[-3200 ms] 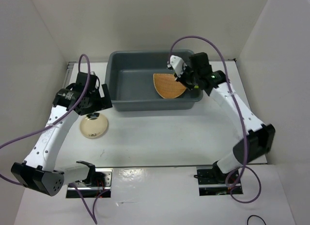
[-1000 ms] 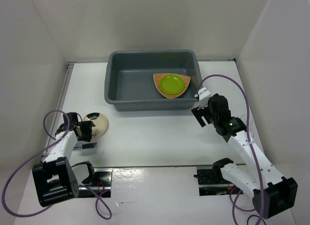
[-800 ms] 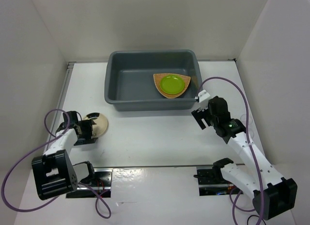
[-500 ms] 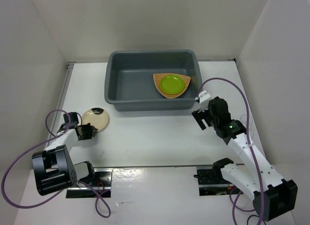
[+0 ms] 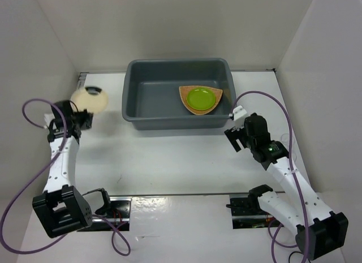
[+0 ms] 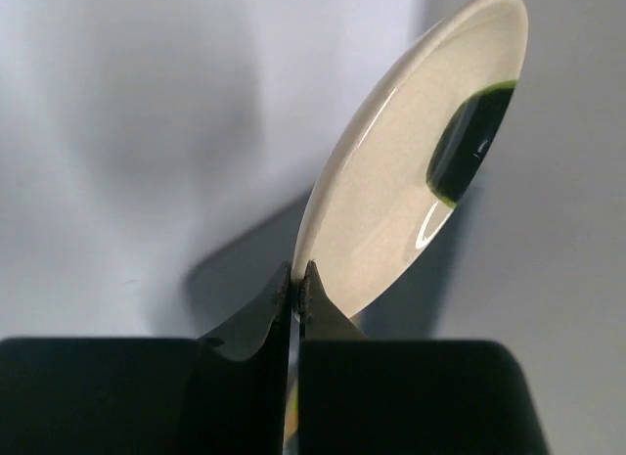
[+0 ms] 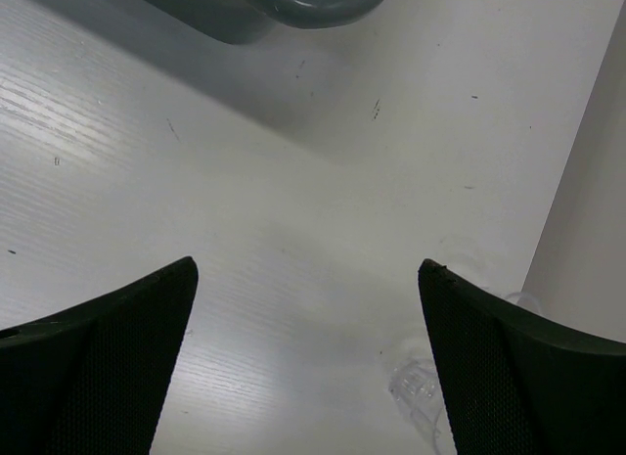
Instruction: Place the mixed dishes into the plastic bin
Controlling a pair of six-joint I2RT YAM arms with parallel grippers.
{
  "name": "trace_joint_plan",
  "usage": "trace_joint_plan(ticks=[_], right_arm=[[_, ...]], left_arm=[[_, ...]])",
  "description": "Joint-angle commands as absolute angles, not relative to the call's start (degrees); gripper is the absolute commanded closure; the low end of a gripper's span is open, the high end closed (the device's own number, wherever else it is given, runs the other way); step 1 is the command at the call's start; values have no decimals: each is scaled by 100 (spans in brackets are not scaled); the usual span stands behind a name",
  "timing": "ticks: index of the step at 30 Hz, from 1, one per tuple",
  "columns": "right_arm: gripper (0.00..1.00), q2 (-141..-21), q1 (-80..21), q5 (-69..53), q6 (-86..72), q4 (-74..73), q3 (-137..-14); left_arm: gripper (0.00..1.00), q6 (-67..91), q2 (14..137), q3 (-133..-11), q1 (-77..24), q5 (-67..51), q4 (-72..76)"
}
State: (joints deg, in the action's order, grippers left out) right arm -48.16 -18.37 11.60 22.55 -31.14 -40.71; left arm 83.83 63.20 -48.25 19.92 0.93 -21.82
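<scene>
Bin [image 5: 129,99] sits at the back middle of the table [image 5: 169,155], with white walls close on the left, right and back. The bin's left half is bare floor. The woven plate [image 5: 186,102] lies flat in its right half with the green plate [image 5: 201,97] stacked on it, both close to the right wall of the bin. The table in front of the bin is open. The left arm is tight against the left wall, cable [image 5: 31,113] looping out toward it. Versus a second ago: the saucer [image 5: 89,100] was flat on the table front-left with the left gripper [image 5: 82,113] wide open beside it. Now the saucer is off the table, further back and level with the bin's left end, with a clear gap to the rim. The right arm has barely shifted. About three seconds back it was over the bin with the green plate, which wasn't in yet. Left wrist view: the fingertips [image 6: 290,284] are pinched together on the saucer's near rim, the saucer tilted up on edge, dark mark toward its far edge, shadow on the table below. The right gripper [image 5: 233,127] has its jaws spread wide and holds nothing, over bare table just off the bin's near-right corner. Its wrist view shows a faint clear cup [image 7: 419,385] on the table by the right wall, near the right finger but not between the jaws.
</scene>
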Motion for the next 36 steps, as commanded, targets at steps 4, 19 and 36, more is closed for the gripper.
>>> trace_joint_plan(ticks=[4, 19, 36], right_arm=[[2, -4632, -1811, 1222, 2224, -2979, -3964], [2, -4114, -1811, 1459, 2224, -2874, -3842], [2, -3524, -1863, 1626, 2224, -2698, -3727]], left_arm=[[100, 7605, 6959, -6772, 1469, -421, -749], [100, 5353, 13442, -14427, -1775, -2075, -4436], [100, 5555, 16487, -17938, -2162, -2109, -6556]])
